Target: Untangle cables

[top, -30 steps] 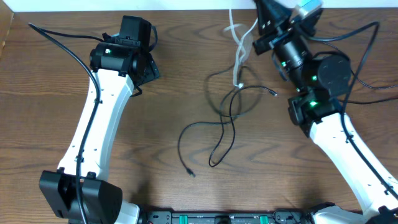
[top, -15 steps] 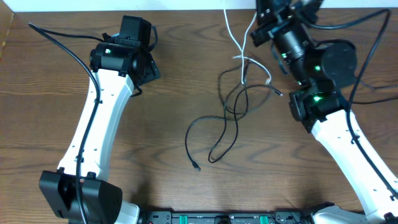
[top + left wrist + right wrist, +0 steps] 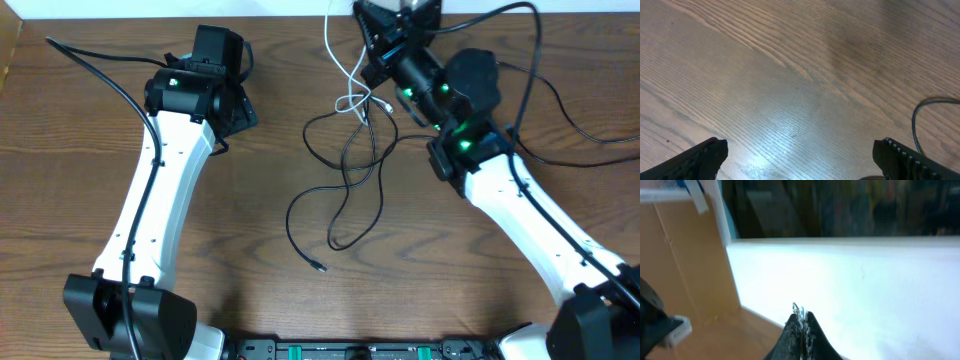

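The white cable [image 3: 332,45] hangs from the top edge in the overhead view and loops down into the tangle. Two thin black cables [image 3: 345,185] cross each other in loops at the table's middle, and one plug end [image 3: 318,267] lies toward the front. My right gripper [image 3: 372,30] is raised at the back, shut on the white cable. In the right wrist view its jaws [image 3: 801,314] pinch a thin pale strand. My left gripper [image 3: 240,110] is open and empty, left of the tangle. Its wrist view shows spread fingers [image 3: 800,160] over bare wood, with a bit of black cable [image 3: 915,125] at the right.
Thicker black arm wires [image 3: 560,110] trail across the back right and another [image 3: 110,75] across the back left. The white back wall [image 3: 865,280] and a wooden side panel [image 3: 685,270] fill the right wrist view.
My right gripper has swung left along the back edge with the white cable, and the black tangle has been dragged left with it. The left arm has not moved.
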`<state>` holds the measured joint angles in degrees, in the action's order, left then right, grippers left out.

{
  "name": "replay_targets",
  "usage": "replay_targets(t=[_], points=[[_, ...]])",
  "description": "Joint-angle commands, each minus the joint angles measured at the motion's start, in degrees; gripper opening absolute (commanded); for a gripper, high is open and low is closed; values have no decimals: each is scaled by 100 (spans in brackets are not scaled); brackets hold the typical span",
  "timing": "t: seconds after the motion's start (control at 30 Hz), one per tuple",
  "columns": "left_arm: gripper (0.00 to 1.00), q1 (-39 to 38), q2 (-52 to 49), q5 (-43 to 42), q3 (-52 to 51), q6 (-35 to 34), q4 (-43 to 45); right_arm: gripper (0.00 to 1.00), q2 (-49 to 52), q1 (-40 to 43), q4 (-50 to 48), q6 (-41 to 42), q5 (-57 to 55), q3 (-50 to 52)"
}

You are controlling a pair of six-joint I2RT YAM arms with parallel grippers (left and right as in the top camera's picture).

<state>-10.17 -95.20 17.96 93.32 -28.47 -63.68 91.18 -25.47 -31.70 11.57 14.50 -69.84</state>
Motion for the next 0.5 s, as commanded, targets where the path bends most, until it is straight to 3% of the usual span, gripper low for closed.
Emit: replay_targets(t=[0.0,0.27,0.47], points=[[98,20,22,74,-11,31,-20,1,15,-184,39,170,232,-107],[98,20,22,74,-11,31,-20,1,24,-389,1440,42,155,-107],[98,20,22,74,-11,31,-20,1,11,-457,1947,243,800,-107]])
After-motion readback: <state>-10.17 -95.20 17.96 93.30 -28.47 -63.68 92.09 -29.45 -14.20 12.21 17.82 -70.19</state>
